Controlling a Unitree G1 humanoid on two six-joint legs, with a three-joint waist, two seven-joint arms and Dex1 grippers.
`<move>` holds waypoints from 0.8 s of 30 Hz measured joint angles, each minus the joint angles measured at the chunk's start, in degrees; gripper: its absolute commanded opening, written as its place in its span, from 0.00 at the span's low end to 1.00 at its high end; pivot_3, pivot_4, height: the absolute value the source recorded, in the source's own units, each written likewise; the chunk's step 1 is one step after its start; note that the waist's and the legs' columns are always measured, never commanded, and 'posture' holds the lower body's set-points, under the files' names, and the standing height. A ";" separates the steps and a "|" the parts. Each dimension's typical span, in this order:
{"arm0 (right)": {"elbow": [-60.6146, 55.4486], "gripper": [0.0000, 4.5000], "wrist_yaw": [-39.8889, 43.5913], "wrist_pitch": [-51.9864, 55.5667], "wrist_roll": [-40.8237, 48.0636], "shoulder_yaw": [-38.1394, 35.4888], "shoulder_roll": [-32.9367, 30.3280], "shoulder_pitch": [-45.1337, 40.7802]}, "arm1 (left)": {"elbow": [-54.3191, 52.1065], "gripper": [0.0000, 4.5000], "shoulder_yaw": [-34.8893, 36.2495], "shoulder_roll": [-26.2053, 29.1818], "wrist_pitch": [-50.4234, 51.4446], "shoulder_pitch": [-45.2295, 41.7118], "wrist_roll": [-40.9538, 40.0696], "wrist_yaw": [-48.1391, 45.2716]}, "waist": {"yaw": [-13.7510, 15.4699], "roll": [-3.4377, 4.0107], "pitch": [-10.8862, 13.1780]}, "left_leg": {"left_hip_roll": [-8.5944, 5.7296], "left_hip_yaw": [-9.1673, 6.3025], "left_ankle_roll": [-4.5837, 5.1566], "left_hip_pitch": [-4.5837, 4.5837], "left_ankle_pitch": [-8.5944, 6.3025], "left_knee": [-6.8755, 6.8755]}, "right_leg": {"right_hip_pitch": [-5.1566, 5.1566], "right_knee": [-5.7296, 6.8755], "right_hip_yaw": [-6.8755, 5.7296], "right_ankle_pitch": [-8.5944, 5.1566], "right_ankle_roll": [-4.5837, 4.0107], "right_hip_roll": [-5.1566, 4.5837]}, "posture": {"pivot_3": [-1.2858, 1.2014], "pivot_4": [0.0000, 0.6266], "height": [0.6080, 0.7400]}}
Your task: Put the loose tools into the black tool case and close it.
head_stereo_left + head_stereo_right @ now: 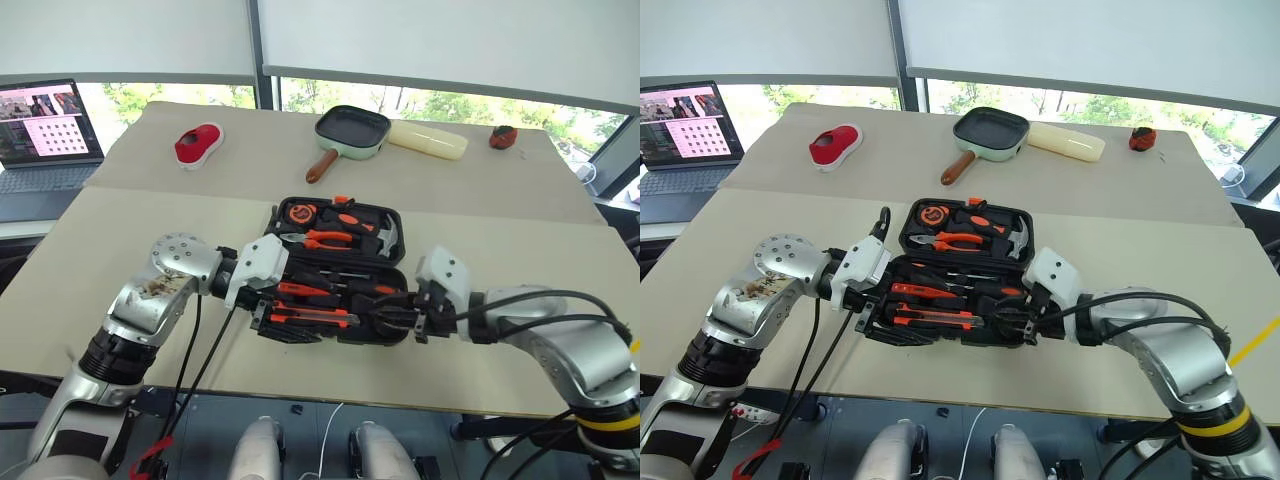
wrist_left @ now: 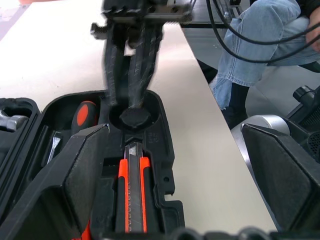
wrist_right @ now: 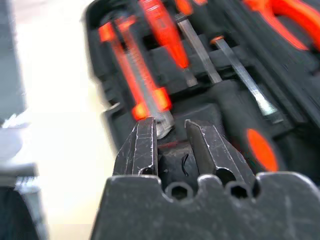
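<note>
Black case (image 1: 335, 270) lies open on the desk (image 1: 500, 250), near its front edge, lid half away from robot. Knife (image 2: 133, 192) sits in the front recess, screwdrivers (image 1: 330, 290) behind it, pliers (image 1: 335, 238) and hammer (image 1: 385, 236) in the lid half. Left gripper (image 1: 262, 312) at the case's left end, fingers (image 2: 75, 185) wide apart around the case edge. Right gripper (image 3: 171, 145) at the case's right end over the round recess, fingers narrowly apart, nothing visibly clamped. Green pan (image 1: 352, 132) well behind.
</note>
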 measured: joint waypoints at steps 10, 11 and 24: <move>2.38 0.45 -1.82 -10.92 -8.47 2.65 1.03 0.72 | 0.15 1.00 0.00 -0.42 0.00 -0.02 0.26 0.33 | -0.05 0.00 0.00 | 0.00 0.01 0.00 0.00 0.00 0.00 | -0.03 0.02 0.00 0.00 0.00 0.01 | 0.52 0.24 1.00; 2.62 0.49 -1.90 -11.74 -8.75 2.66 1.72 0.71 | 0.18 1.00 0.00 -0.51 0.00 -0.02 0.31 0.35 | -0.05 0.00 0.00 | 0.00 0.01 0.00 0.00 0.00 0.00 | -0.03 0.01 0.00 0.00 0.00 0.01 | 0.52 0.24 1.00; -0.60 0.93 3.97 -13.16 -5.38 -0.41 -3.41 5.16 | 0.83 1.00 0.01 -0.83 -0.01 -0.11 1.29 0.29 | 0.02 0.00 0.00 | 0.02 0.01 0.00 0.02 0.00 0.02 | 0.00 0.01 0.00 0.00 0.00 0.01 | 0.52 0.24 1.00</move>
